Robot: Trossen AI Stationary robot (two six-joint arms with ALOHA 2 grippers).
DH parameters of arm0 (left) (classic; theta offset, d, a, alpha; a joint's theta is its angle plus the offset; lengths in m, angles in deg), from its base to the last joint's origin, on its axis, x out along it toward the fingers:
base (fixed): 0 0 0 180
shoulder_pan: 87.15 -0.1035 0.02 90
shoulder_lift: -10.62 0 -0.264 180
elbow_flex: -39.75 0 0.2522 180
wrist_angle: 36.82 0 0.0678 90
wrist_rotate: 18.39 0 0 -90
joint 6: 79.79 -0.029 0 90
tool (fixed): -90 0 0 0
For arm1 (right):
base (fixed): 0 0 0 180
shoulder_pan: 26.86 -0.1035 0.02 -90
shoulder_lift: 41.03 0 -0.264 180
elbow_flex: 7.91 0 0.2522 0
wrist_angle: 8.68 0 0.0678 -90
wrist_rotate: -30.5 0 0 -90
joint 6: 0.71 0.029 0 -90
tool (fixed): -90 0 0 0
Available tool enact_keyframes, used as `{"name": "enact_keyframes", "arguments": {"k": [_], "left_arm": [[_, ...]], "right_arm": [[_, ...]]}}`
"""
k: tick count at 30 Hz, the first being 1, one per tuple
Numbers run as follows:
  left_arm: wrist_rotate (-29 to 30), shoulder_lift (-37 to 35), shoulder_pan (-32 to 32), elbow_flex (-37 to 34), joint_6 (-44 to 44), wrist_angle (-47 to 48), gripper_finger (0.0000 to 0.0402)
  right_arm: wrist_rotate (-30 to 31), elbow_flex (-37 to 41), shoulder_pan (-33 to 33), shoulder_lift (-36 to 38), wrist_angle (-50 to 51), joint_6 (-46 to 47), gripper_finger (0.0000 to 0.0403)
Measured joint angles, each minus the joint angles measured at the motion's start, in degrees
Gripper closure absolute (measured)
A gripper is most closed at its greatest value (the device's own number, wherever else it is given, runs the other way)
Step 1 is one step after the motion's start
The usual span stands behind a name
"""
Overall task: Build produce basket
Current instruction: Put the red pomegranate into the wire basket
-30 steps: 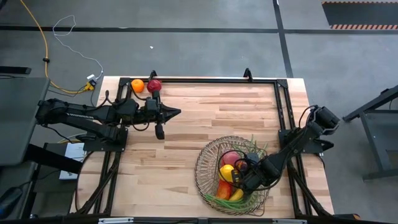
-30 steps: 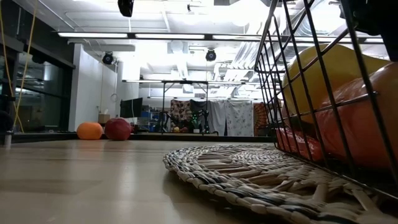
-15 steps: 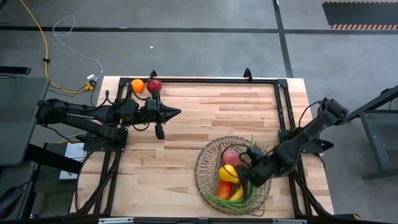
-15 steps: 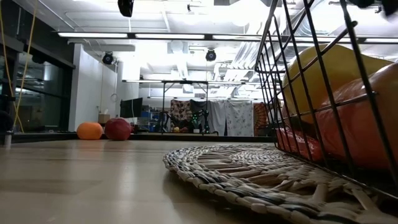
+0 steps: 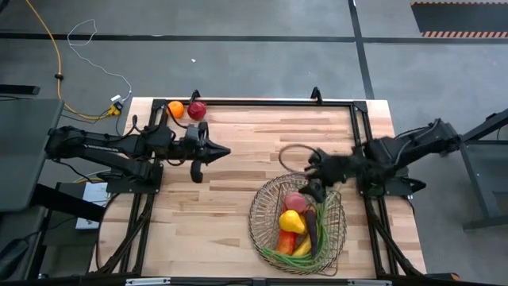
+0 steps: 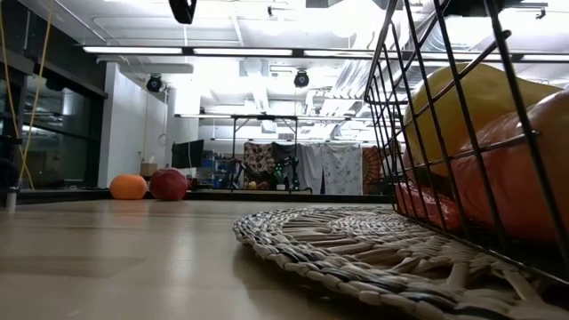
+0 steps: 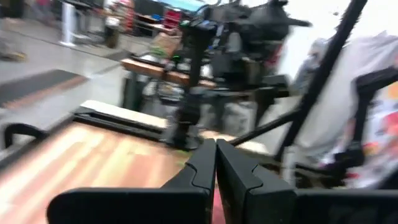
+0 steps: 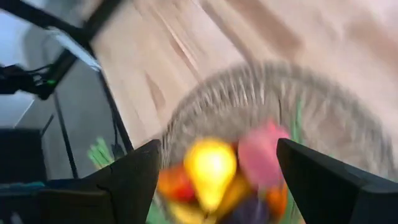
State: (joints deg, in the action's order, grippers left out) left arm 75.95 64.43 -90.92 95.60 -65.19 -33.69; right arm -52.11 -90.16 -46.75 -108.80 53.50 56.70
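Observation:
The wire basket (image 5: 262, 230) stands on a woven mat (image 6: 356, 240) at the near right of the table. In it lie a pink peach (image 5: 295, 200), a yellow pear (image 5: 290, 221), a purple eggplant (image 5: 310, 216), a mango (image 5: 285, 241), a banana (image 5: 302, 249) and green beans (image 5: 317, 230). An orange (image 5: 175, 109) and a dark red apple (image 5: 197, 110) rest on the table at its far left corner. My right gripper (image 5: 316, 176) is open and empty above the basket's far rim; it also shows in the right wrist view (image 8: 217, 149). My left gripper (image 5: 225, 149) is shut and empty, near the apple.
A black frame rail (image 5: 270, 102) runs along the table's far edge, and another (image 5: 359, 135) along its right side. Bare wood (image 5: 262, 135) lies between the two arms. In the low view the basket's wires (image 6: 427, 133) stand close at the right.
My right gripper has risen out of the basket and gone toward the table's far edge, and the arm has swung up and back. The eggplant now shows among the fruit where the gripper was.

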Motion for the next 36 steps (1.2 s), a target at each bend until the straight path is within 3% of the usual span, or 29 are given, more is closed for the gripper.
{"name": "enact_keyframes", "arguments": {"k": [6,15,22,36], "left_arm": [[-4.3,-3.4,0.0,0.0,7.5,-2.0,0.0399],[-0.1,-9.5,0.1,0.0,4.1,-2.5,0.0399],[1.0,-9.9,0.1,0.0,0.2,-2.3,0.0399],[2.8,-9.8,0.0,0.0,-5.2,-1.5,0.0398]], "right_arm": [[-5.6,0.0,13.0,-0.1,-12.4,-23.4,0.0093],[-12.4,0.0,26.7,1.9,-32.8,-45.6,0.0093],[-18.1,0.0,29.0,3.4,-30.8,-52.2,0.0093],[-16.7,0.0,25.8,3.7,-25.7,-53.1,0.0094]]}}
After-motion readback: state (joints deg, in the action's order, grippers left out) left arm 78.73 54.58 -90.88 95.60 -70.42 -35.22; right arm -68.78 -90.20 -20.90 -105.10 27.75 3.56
